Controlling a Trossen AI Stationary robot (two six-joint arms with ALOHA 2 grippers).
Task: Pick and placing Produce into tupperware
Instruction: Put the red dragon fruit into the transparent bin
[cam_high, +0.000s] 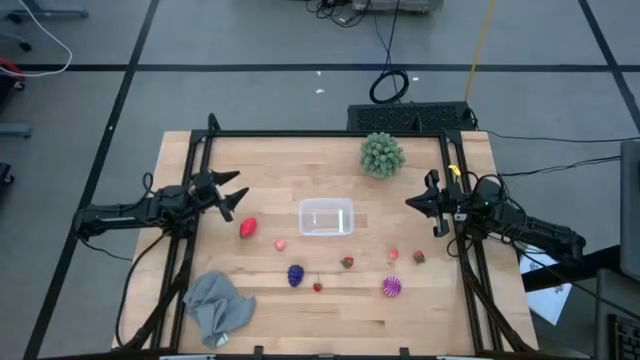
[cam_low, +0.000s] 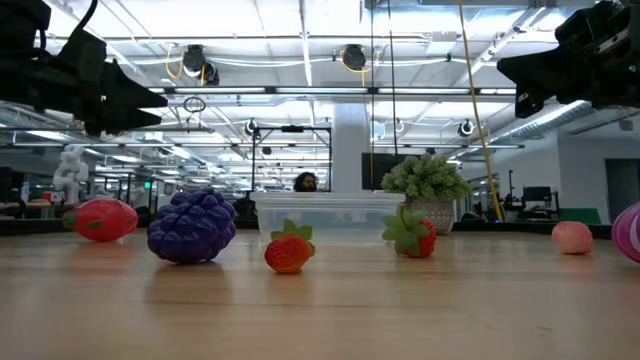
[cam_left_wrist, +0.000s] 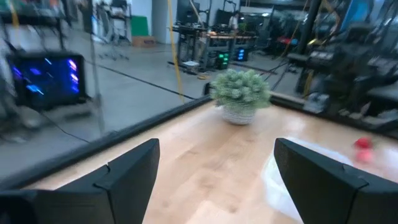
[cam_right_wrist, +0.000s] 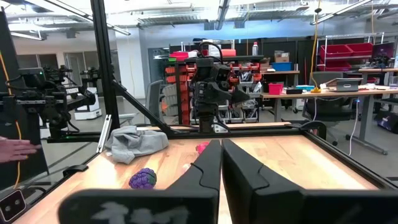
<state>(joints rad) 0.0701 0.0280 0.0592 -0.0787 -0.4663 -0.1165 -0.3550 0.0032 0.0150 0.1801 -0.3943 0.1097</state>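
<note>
The left gripper (cam_high: 237, 196) hovers above the table's (cam_high: 420, 300) left edge, jaws spread and empty. The grey cloth (cam_high: 217, 305) lies at the near left. The tupperware (cam_high: 326, 217) sits mid-table, with produce (cam_high: 296, 275) scattered around and in front of it, none inside. The right gripper (cam_high: 412, 203) hangs at the right edge, jaws pressed together.
</note>
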